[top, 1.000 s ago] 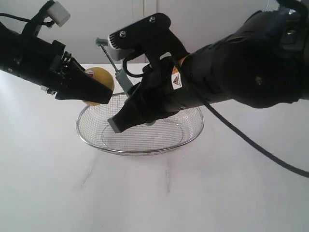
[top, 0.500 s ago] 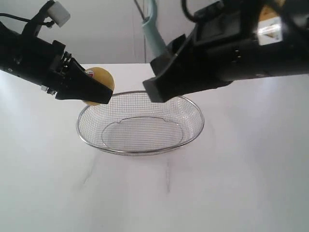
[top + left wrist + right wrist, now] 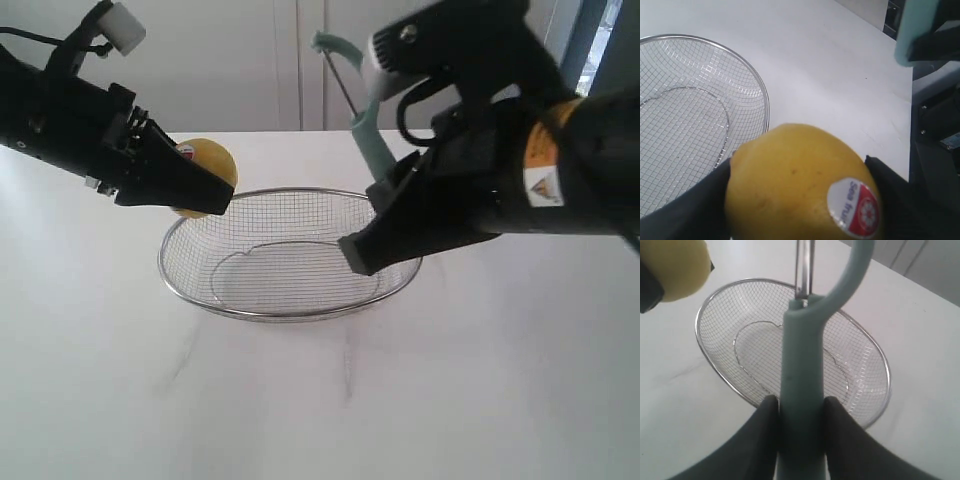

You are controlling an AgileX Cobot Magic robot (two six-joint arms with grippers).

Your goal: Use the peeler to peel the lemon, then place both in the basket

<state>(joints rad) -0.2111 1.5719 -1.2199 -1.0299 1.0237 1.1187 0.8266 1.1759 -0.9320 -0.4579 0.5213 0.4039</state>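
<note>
Exterior view first: the right gripper has swung back out. A second ago it lay across the basket with the peeler up against the lemon. Now it sits over the basket's right rim, blade head pointing up toward the counter's far edge, well apart from the fruit. The left gripper hasn't budged and pins the lemon in the air above the left rim. The basket stays mid-counter with nothing in it.

Left wrist view: black fingers clamp the lemon on both sides, with the sticker facing the camera. The skin shown looks whole, with no bare strip on this side.

Right wrist view: two fingers squeeze the teal handle low down, with the blade standing over the mesh and the lemon off toward the rim.

I read this as a pull-back between strokes. Either another pass is coming or the drop into the basket is next, and neither item is in yet.
</note>
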